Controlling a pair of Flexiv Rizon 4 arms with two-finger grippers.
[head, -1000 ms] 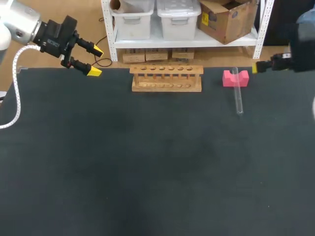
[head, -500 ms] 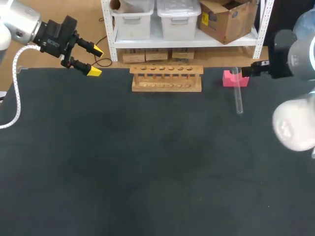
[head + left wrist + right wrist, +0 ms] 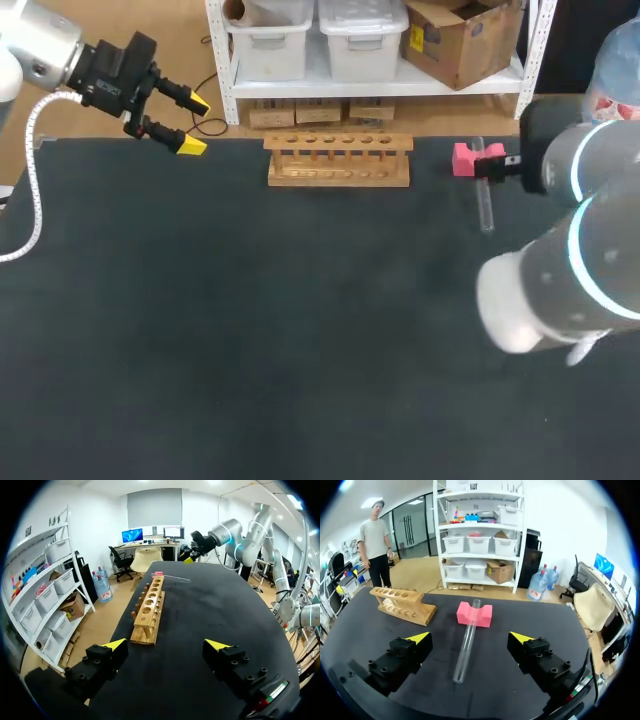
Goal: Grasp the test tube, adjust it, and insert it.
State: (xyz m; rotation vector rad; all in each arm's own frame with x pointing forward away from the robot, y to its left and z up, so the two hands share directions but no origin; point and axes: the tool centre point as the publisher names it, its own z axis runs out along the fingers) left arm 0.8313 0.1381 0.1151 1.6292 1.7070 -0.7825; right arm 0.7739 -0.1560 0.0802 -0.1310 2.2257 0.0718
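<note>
On the black desk (image 3: 300,330), the right arm (image 3: 560,270) hides all but one finger of the right jaws from above. The wrist view shows them wide open and empty, the tube (image 3: 465,647) lying between them untouched, its far end on a block (image 3: 474,615). Left jaws gape empty, apart from the rack (image 3: 338,160).

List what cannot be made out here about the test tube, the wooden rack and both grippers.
Right gripper: in the head view one of its fingertips is hidden behind the right arm.
Test tube: in the left wrist view it is too far and small to judge how it lies on the pink block.
Wooden rack: in the head view its holes are too small to show their depth.
</note>
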